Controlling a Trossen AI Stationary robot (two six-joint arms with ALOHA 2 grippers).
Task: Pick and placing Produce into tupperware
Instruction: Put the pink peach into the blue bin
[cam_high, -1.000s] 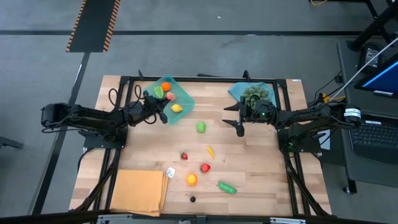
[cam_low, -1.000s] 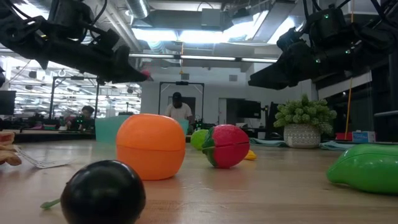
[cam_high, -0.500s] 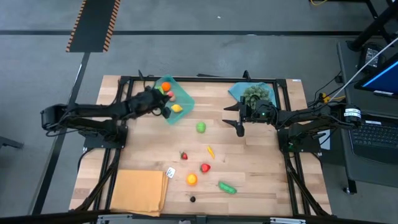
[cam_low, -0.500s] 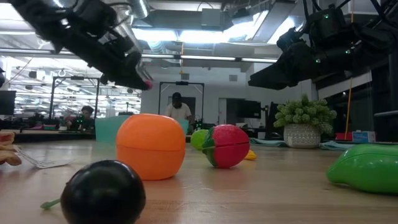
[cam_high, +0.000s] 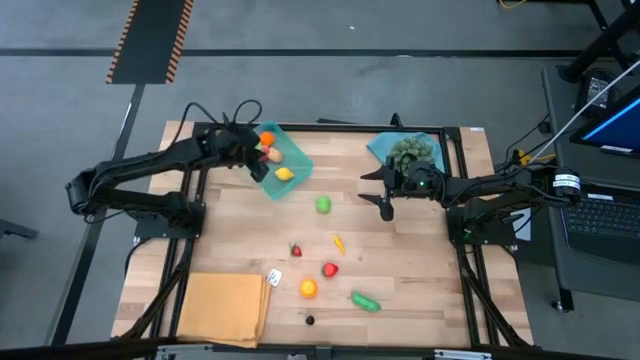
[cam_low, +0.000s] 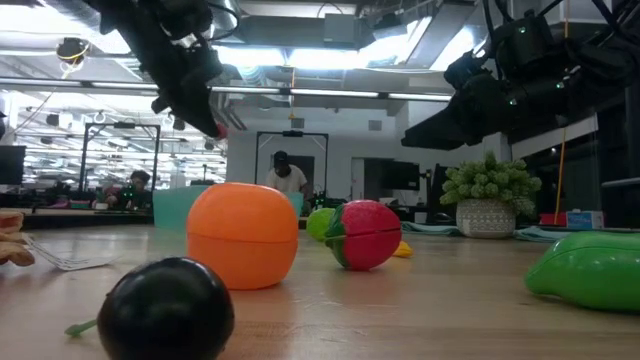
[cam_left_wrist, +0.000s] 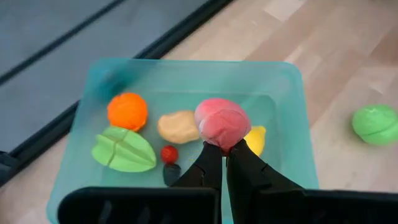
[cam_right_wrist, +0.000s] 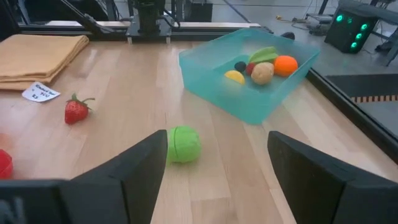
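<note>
The teal tupperware (cam_high: 297, 152) stands at the far left of the table. It holds produce: an orange fruit (cam_left_wrist: 127, 111), a green piece (cam_left_wrist: 123, 149), a tan piece (cam_left_wrist: 178, 126), a yellow one (cam_left_wrist: 255, 138) and two small berries. My left gripper (cam_left_wrist: 224, 148) hangs over it, shut on a pink-red fruit (cam_left_wrist: 222, 121). More produce lies loose on the wood: a green ball (cam_high: 323, 204), a strawberry (cam_high: 296, 250), a red piece (cam_high: 330, 269), an orange one (cam_high: 308, 288), a green pod (cam_high: 365, 301). My right gripper (cam_high: 385, 192) waits open at the far right. My left gripper pinches the pink-red fruit by its near side (cam_left_wrist: 222, 142), only at the free ends of its two shut fingers. The fingers slant down from the table's left side. The fruit sticks out beyond the fingertips, lifted clear above the pieces in the tupperware.
A bushy grey-green cluster (cam_high: 412, 152) sits on a blue piece (cam_high: 385, 146) behind my right gripper. A folded orange-tan mat (cam_high: 225, 305) lies at the near left corner, a small white tag (cam_high: 274, 276) beside it. A dark berry (cam_high: 310, 320) lies near the front edge.
My left gripper has moved slightly toward the table's far edge, from beside the tupperware's near left side to above it. It has tipped from about level to slanting down. It has stayed shut on the pink-red fruit, which has gone with it.
</note>
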